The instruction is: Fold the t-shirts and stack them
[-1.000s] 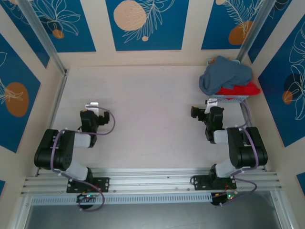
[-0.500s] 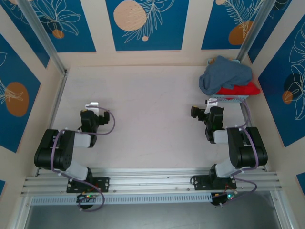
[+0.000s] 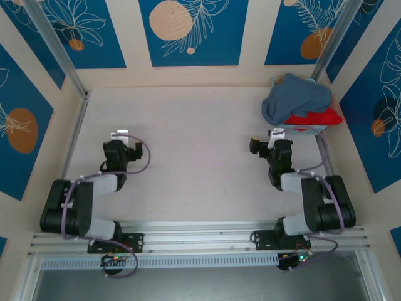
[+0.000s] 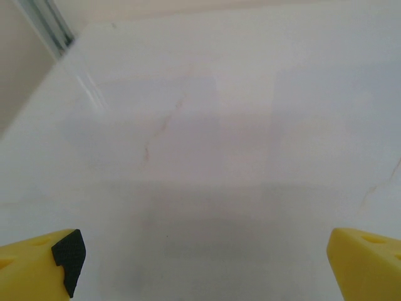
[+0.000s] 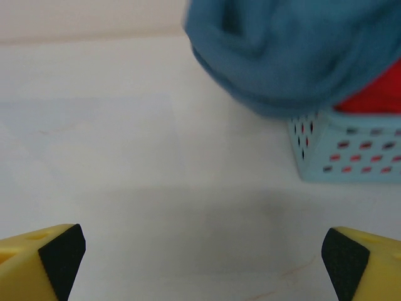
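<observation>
- In the top external view, you find the slate-blue t-shirt (image 3: 294, 97) crumpled in the upper right of the frame. It is heaped over the red t-shirt (image 3: 318, 117), and both sit in the light-blue mesh basket (image 3: 302, 132) at the far right corner of the bench (image 3: 194, 125). The left end effector (image 3: 120, 137) sits left of centre. The right end effector (image 3: 266, 139) sits right of centre, just below and left of the basket. Both are over bare bench and grip nothing.
- In the left wrist view, your left end effector's yellow fingers (image 4: 31, 266) sit in the two lower corners, spread wide, with only pale bench between them. A metal rail (image 4: 47, 22) crosses the upper left corner.
- In the right wrist view, your right end effector's fingers (image 5: 37, 260) are likewise spread wide at the lower corners and empty. The slate-blue t-shirt takes up the upper right, drooping over the basket's rim. The red t-shirt shows at the right edge and through the mesh holes.
</observation>
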